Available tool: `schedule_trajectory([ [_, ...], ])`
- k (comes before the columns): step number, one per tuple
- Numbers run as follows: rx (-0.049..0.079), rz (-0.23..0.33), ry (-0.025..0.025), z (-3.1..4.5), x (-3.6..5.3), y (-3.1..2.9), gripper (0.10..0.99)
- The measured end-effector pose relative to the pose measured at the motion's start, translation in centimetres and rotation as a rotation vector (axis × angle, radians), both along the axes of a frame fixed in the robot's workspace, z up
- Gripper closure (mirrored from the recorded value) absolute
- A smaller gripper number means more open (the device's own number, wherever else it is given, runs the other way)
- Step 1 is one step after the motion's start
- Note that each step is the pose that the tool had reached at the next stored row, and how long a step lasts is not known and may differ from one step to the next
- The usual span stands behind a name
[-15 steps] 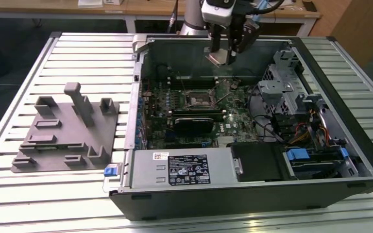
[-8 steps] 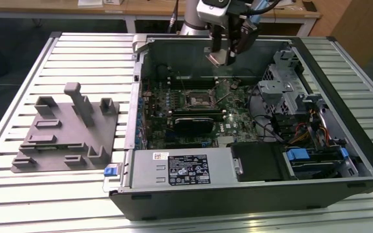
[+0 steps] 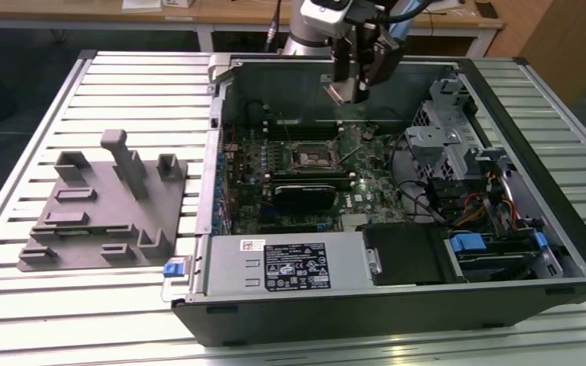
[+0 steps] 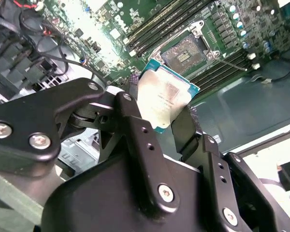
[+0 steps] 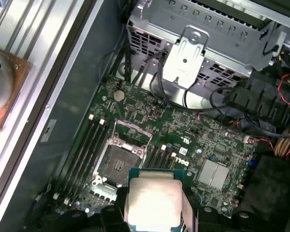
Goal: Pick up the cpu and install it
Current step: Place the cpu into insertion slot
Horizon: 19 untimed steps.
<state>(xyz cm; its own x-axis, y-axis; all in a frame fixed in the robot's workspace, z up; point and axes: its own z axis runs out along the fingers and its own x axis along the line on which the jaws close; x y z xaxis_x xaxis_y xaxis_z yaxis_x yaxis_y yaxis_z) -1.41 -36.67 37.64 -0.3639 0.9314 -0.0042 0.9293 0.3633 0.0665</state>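
Note:
My gripper hangs over the far part of the open computer case, above the motherboard. It is shut on the cpu, a thin square chip with a silvery top and a darker rim, held by its edges between the black fingers. In the first wrist view the cpu sits just short of the open socket, still above the board. The socket is a dark square with a metal frame, and it shows bare in both wrist views and in the exterior view.
A grey plastic tray with upright posts lies on the slatted table at the exterior view's left. Inside the case are a black fan block, memory slots, a metal drive cage, bundled cables and a power supply at the near side.

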Motion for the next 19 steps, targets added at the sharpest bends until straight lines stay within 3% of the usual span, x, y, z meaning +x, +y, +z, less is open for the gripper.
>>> schedule_trajectory([
  [14, 0.0, -0.156, -0.0001, -0.12, 0.0, 0.1, 0.561],
  [19, 0.0, -0.244, 0.0, -0.41, 0.0, 0.1, 0.561],
])
